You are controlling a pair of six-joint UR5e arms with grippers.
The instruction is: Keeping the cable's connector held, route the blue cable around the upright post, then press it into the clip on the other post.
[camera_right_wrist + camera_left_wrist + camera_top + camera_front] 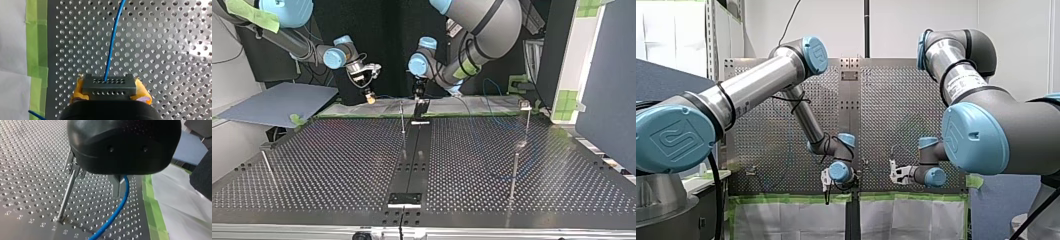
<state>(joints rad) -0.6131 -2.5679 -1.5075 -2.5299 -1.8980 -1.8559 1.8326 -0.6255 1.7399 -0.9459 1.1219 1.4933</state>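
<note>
White wall [1016,30], blue board [282,102], white sheeting [786,220]

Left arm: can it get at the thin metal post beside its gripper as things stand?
Probably yes. The thin metal post stands close beside my left gripper, shut on the blue cable, with only bare perforated metal table between. My right gripper, shut on the dark connector block, is apart from it.

The blue cable [118,207] runs out from my left gripper [120,192].
</note>
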